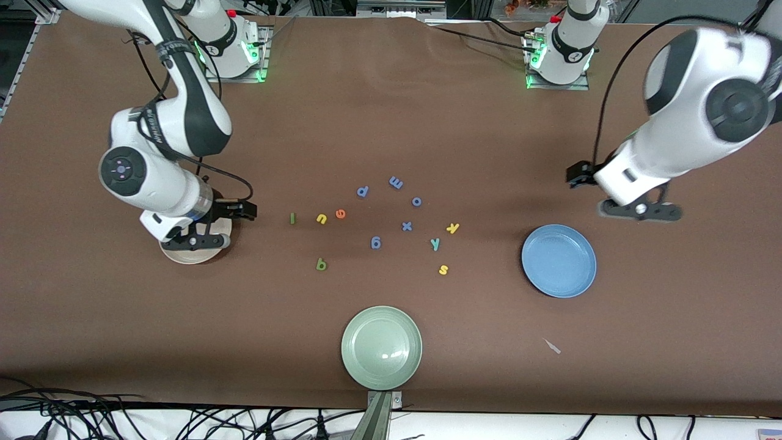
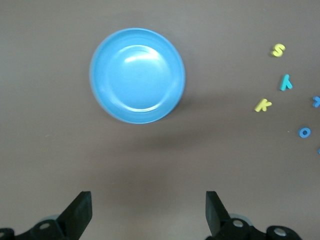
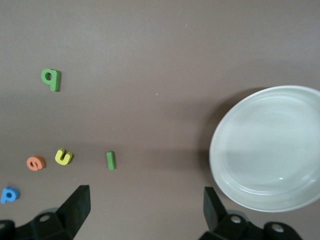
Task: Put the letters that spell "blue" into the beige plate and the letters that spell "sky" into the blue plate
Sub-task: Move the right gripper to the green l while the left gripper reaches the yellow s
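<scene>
Front view: right gripper (image 1: 194, 239), fingers apart, beside beige plate (image 1: 190, 255); b (image 1: 321, 264), l (image 1: 292, 218), u (image 1: 321, 218), e (image 1: 340, 214) at its 3 o'clock.

Left wrist view: left gripper (image 2: 149, 212) wide apart; blue plate (image 2: 137, 75) at 12, s (image 2: 278, 49), k (image 2: 263, 104), y (image 2: 286, 82) at 2.

Right wrist view: plate at 3, letters at 9.

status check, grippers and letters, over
Left gripper open over table beside blue plate. Right gripper open over table beside beige plate. All letters on table, none plated.
</scene>
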You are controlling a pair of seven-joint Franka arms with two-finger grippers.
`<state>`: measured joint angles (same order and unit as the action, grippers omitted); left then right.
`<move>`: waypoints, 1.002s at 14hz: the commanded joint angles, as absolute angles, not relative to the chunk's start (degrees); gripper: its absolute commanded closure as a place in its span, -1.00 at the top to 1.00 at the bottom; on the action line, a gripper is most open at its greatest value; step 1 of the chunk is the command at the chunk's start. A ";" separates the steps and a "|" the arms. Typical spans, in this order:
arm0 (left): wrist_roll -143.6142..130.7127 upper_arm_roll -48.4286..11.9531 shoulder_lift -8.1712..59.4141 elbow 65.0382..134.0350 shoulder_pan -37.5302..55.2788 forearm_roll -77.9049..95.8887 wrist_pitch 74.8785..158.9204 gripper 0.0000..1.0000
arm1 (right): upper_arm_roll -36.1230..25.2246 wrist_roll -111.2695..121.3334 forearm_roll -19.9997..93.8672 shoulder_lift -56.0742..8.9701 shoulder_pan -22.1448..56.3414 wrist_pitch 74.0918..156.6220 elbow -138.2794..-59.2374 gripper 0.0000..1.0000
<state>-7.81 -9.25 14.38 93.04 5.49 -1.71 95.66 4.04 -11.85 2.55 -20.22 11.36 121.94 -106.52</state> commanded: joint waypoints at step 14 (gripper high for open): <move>-21.88 -8.88 49.12 76.29 17.48 -6.30 130.40 1.00 | 4.04 -17.31 2.29 -28.03 19.60 142.82 -117.77 0.88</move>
<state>-22.89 -9.28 46.92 78.79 15.61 -2.80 127.72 4.38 -16.72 2.52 -27.59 19.24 142.03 -117.71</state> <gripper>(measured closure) 0.000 0.022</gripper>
